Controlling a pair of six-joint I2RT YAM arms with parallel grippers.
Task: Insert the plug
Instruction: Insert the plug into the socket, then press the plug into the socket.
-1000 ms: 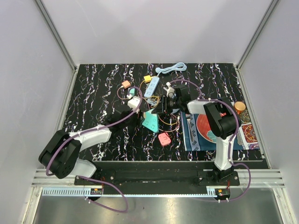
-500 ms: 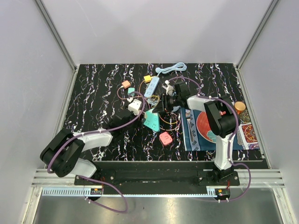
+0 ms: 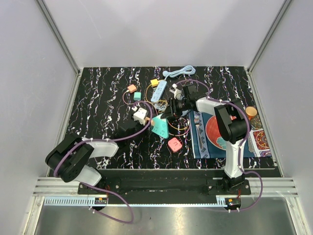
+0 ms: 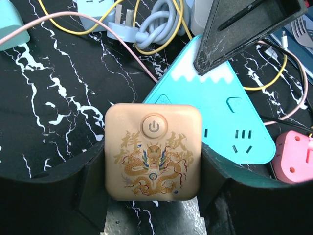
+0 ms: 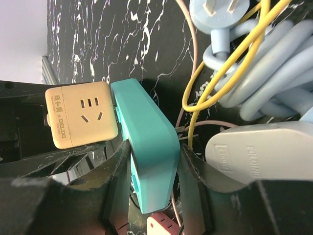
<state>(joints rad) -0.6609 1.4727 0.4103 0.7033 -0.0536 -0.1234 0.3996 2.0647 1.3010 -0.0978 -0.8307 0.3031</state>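
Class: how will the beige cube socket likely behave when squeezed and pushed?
The beige cube socket looks like rigid plastic, so it probably won't flex in the left gripper. Its smooth rounded edges may let it twist. Flat faces: unlikely to roll.

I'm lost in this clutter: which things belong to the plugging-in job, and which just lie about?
In use: beige cube socket in the left gripper, teal power strip in the right gripper.
Lying about: pink socket, blue extension lead, plate, fork.
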